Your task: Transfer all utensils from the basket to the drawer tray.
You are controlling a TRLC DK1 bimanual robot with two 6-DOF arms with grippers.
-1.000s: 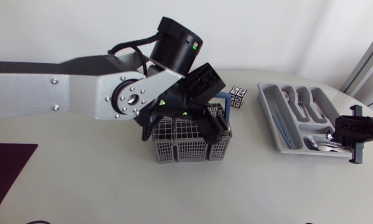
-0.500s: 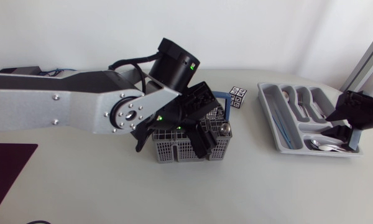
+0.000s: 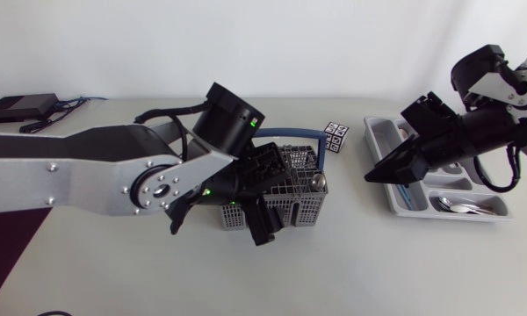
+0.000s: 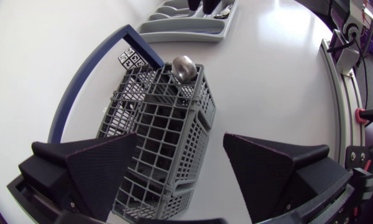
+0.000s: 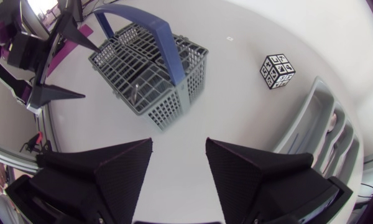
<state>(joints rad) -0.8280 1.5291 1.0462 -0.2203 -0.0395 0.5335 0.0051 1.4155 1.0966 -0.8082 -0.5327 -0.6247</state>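
The grey wire basket (image 3: 294, 206) with a blue handle (image 3: 290, 133) stands mid-table, and a spoon's bowl (image 3: 318, 181) sticks up at its right end. My left gripper (image 3: 220, 224) hangs open over the basket's near left part. In the left wrist view its fingers (image 4: 87, 168) straddle the basket (image 4: 168, 130), with the spoon (image 4: 185, 67) ahead. The grey drawer tray (image 3: 494, 213) at the right holds spoons (image 3: 461, 206). My right gripper (image 3: 382, 175) is open and empty above the tray's left edge. It faces the basket (image 5: 149, 74) in the right wrist view, its fingers (image 5: 105, 168) apart.
A small black-and-white marker cube (image 3: 336, 136) sits between basket and tray. A dark purple mat (image 3: 9, 237) lies at the left front edge, and a black box (image 3: 18, 107) with cables lies at the back left. Bare table lies between basket and tray.
My right gripper opened at the tray's near end, then rose and swung left over the tray toward the basket. My left gripper shifted toward the basket's near left side.
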